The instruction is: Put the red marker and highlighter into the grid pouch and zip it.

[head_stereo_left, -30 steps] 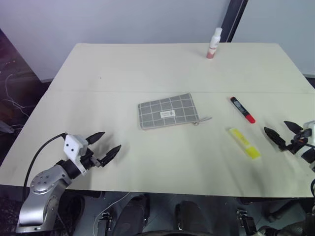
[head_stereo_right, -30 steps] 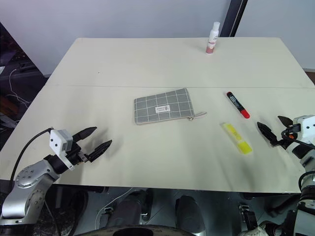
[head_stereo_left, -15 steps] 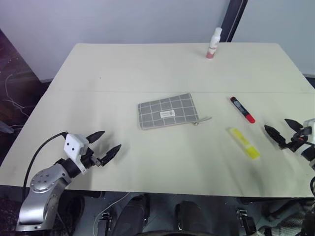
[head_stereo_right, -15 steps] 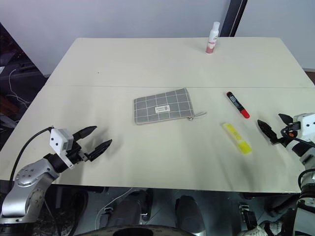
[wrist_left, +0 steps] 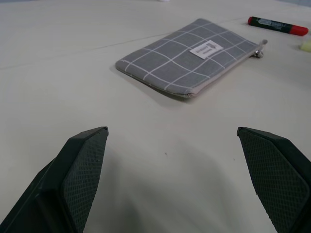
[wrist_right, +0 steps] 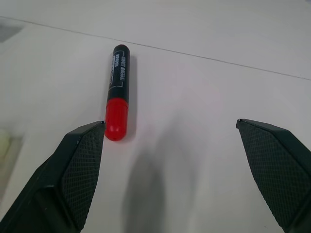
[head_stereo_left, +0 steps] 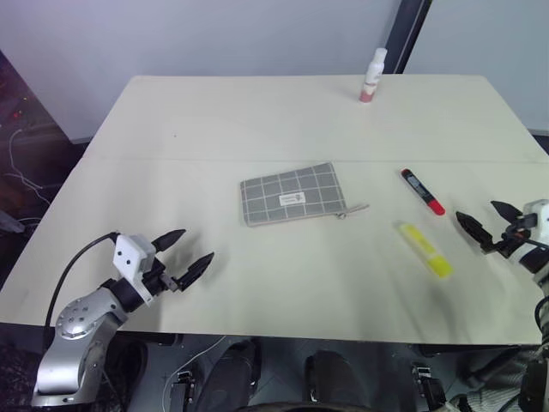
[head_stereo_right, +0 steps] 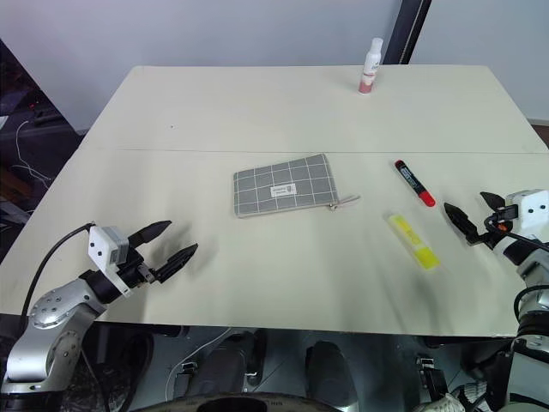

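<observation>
The grid pouch [head_stereo_left: 292,194] lies flat in the middle of the table, its zipper pull [head_stereo_left: 355,209] sticking out to the right. The red marker [head_stereo_left: 423,190] rests right of it, red cap toward the near edge, and the yellow highlighter [head_stereo_left: 425,249] lies just nearer. My right gripper [head_stereo_left: 486,221] stands open at the table's right edge, a little right of both pens, holding nothing; the right wrist view has the marker [wrist_right: 118,91] just ahead of its left finger. My left gripper [head_stereo_left: 184,257] hovers open near the front left corner, the pouch [wrist_left: 194,56] well ahead of it.
A white bottle with a pink band [head_stereo_left: 373,75] stands at the far edge of the cream table [head_stereo_left: 214,120]. A seam line [head_stereo_left: 171,160] crosses the tabletop. Dark floor and cables lie beyond the left edge.
My right gripper has edged slightly up the picture, toward the red marker. The left gripper, pouch and pens have stayed put.
</observation>
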`<move>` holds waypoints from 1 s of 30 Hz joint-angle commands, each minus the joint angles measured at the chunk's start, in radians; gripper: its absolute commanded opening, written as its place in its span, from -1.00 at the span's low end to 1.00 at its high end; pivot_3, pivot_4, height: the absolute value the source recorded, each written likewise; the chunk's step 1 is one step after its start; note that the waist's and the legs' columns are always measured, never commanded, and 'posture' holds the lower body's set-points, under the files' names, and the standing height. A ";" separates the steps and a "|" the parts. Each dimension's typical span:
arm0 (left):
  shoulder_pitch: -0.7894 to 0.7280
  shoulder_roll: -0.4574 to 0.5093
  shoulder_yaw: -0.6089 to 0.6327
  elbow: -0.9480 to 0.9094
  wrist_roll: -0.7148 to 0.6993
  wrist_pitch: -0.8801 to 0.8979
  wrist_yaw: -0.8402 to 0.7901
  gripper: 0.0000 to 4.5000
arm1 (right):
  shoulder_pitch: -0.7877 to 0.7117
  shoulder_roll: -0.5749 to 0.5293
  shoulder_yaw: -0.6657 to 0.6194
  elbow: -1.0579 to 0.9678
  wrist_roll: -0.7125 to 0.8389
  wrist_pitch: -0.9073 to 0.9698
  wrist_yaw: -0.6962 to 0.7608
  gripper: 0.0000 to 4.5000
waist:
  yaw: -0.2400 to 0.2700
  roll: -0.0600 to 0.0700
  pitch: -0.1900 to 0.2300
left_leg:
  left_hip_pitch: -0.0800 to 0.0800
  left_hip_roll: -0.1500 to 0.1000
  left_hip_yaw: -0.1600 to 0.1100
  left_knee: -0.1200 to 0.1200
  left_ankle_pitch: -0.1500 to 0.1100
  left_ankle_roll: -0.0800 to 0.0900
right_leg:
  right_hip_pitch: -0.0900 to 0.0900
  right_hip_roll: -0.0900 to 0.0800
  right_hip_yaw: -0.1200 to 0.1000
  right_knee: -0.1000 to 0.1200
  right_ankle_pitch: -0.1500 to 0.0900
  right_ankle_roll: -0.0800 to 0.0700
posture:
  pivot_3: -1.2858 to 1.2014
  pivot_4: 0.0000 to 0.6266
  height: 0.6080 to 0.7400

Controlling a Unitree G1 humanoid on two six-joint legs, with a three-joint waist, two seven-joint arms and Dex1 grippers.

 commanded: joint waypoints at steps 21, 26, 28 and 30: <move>-0.670 0.077 -0.331 0.949 0.611 -0.981 0.022 1.00 | -0.298 0.437 0.590 -0.335 -0.413 0.125 -0.403 -0.99 | -0.002 -0.001 0.000 | -0.003 -0.001 -0.002 -0.002 0.008 -0.011 | -0.013 0.002 0.001 0.008 0.003 0.001 | 0.03 -0.52 1.00; -0.738 0.039 -0.389 1.074 0.694 -1.073 0.100 1.00 | -0.313 0.421 0.647 -0.255 -0.507 0.068 -0.437 -0.99 | -0.003 -0.001 0.000 | -0.003 -0.001 0.002 -0.002 0.010 -0.009 | -0.015 0.003 0.006 0.020 0.002 0.001 | 0.03 -0.52 1.00; -0.773 0.028 -0.401 1.119 0.715 -1.092 0.131 1.00 | -0.316 0.438 0.629 -0.245 -0.485 0.060 -0.443 -0.99 | -0.003 -0.001 0.000 | -0.003 -0.001 0.001 -0.001 0.013 -0.007 | -0.017 0.003 0.006 0.023 0.003 0.002 | 0.03 -0.52 1.00; -0.819 0.019 -0.420 1.172 0.757 -1.102 0.178 1.00 | -0.312 0.442 0.623 -0.252 -0.476 0.061 -0.438 -0.99 | -0.003 -0.001 0.000 | -0.001 -0.001 0.000 -0.002 0.016 -0.007 | -0.017 0.005 0.006 0.023 0.006 0.001 | 0.03 -0.52 1.00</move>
